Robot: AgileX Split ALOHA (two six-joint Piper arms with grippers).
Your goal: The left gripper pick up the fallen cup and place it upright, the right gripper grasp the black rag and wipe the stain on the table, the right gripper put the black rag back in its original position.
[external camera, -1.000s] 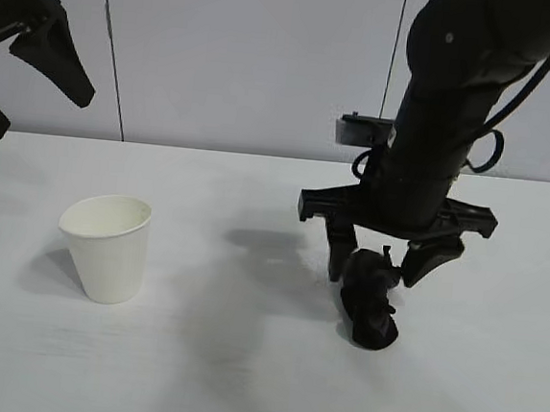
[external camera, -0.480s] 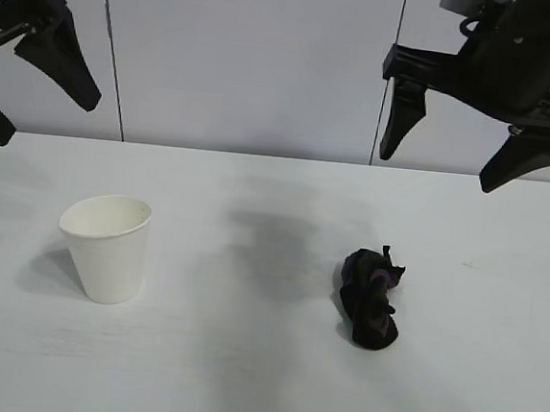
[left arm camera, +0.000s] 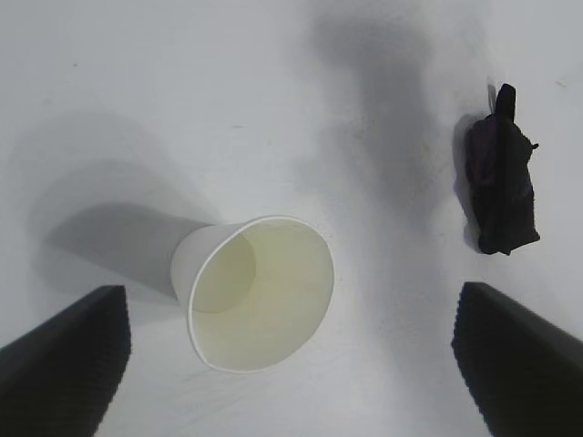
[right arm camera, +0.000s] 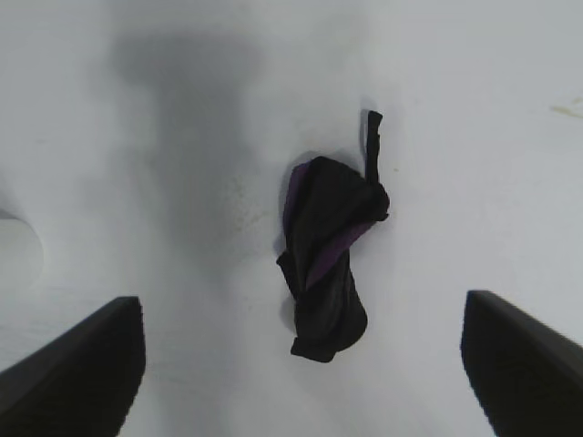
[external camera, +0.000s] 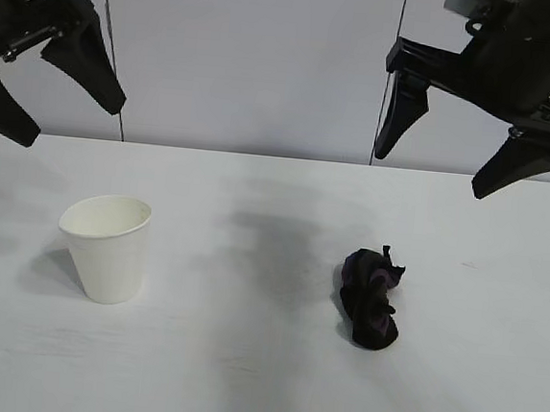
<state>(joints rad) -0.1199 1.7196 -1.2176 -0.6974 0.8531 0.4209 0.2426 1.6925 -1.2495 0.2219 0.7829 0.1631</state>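
The white cup [external camera: 108, 247] stands upright on the table [external camera: 242, 357] at the left; it also shows in the left wrist view [left arm camera: 260, 291], empty. The black rag [external camera: 370, 299] with purple streaks lies bunched on the table right of centre, also in the right wrist view [right arm camera: 328, 259] and the left wrist view [left arm camera: 499, 187]. My left gripper [external camera: 61, 120] hangs open and empty high above the table's left edge. My right gripper [external camera: 437, 174] hangs open and empty high above the rag. A small faint yellowish stain shows on the table to the right of the rag.
A grey panelled wall [external camera: 249, 59] stands behind the table's far edge. Soft shadows of the arms lie on the tabletop between the cup and the rag.
My right gripper rose well above the rag, leaving it on the table. My left gripper shifted slightly right. The cup has not moved.
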